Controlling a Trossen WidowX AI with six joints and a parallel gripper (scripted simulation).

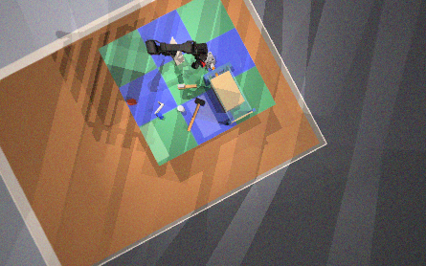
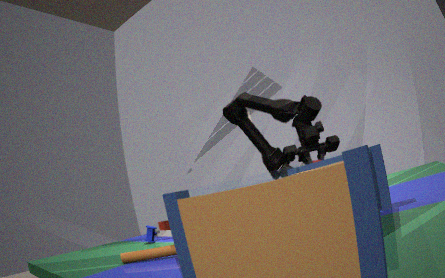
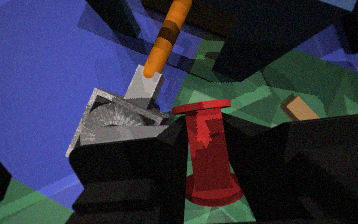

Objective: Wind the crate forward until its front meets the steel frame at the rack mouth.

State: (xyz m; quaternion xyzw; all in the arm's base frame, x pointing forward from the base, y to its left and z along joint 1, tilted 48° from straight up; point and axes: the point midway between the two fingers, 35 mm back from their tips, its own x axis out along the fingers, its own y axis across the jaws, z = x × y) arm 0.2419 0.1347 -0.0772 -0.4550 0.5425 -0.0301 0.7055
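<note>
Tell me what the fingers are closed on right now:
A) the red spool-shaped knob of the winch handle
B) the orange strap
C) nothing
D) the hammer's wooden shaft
A: in the wrist view the red knob stands upright between the two black fingers, pinched on both sides, with the grey winch and the orange strap just beyond it.
</note>
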